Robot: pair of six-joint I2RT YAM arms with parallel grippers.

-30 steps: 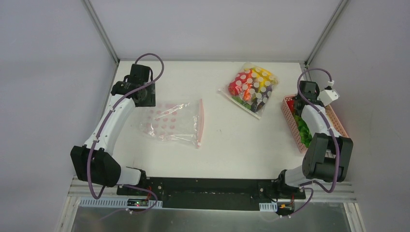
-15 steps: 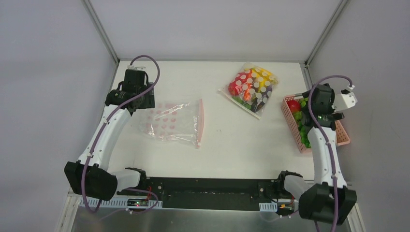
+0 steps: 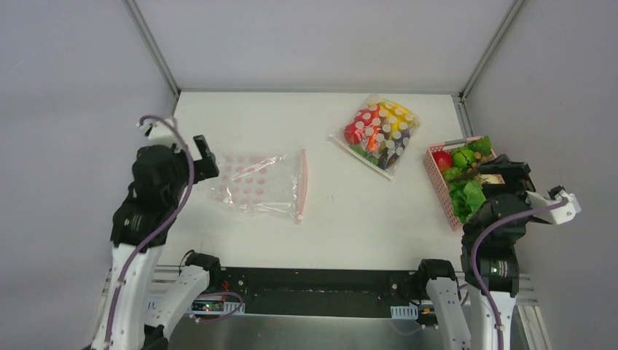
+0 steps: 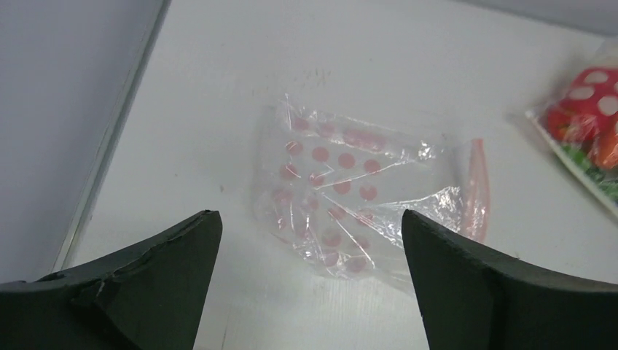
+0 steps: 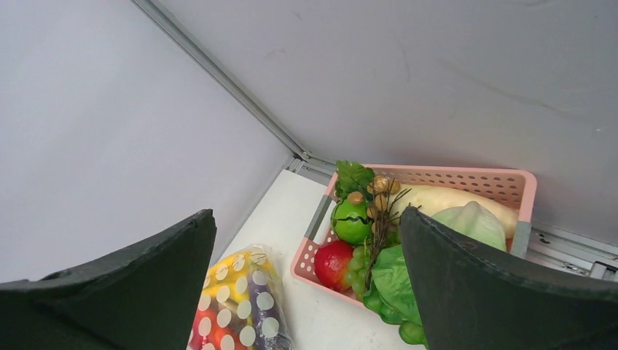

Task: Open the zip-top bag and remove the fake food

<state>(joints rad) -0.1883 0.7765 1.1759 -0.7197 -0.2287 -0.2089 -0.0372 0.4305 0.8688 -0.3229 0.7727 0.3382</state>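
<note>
Two grippers, both spread wide, both carrying nothing! The left gripper (image 3: 202,156) hangs above the left edge of the table (image 3: 350,211), and its wrist camera looks at a slant between the fingers (image 4: 146,284) at the bag (image 4: 364,193), with clear air between them. The bag lies flat and crinkled on the left half of the table. Pale pink dots run across it, and its pink-red zip strip (image 3: 302,184) lies along the right edge, running near to far. Is that zip parted? Cannot tell from here.

Over to the right. The right gripper (image 3: 510,172) sits raised over the right side of the pink basket (image 3: 435,182), jaws wide apart, touching nothing. The food (image 5: 379,255) is piled in that basket at the table's right edge, well apart from the bag. A red apple (image 5: 334,264) sits at the basket's far-left corner, with a green round fruit (image 5: 351,219) just beside it. Green grapes (image 5: 361,255) are tucked against them. Leafy lettuce (image 5: 397,284) fills the near end, and a long white radish (image 5: 437,198) lies along the right side.

Between bag and basket, toward the far side, rests a white-dotted bag (image 3: 379,133) stuffed with red, orange, yellow and purple pieces.
</note>
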